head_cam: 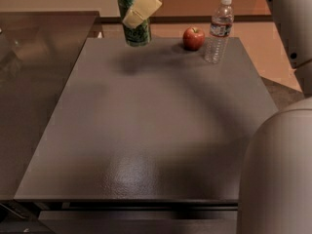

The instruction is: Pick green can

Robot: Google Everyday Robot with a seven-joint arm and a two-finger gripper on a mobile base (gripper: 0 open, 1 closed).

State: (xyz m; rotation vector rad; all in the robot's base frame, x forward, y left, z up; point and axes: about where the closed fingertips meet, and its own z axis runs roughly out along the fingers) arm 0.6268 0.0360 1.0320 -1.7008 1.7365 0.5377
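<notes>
The green can (135, 32) is dark green with pale graphics and a silver top. It hangs in the air above the far left part of the grey table (156, 130), with its shadow on the tabletop below. My gripper (141, 6) is at the top of the camera view, shut on the green can, its pale yellow finger (142, 8) lying across the can's front. The rest of the arm runs out of the top edge.
A red apple (193, 38) and a clear water bottle (218, 30) stand at the table's far right. A darker counter (34, 82) adjoins the table on the left. My robot's white body (278, 179) fills the lower right.
</notes>
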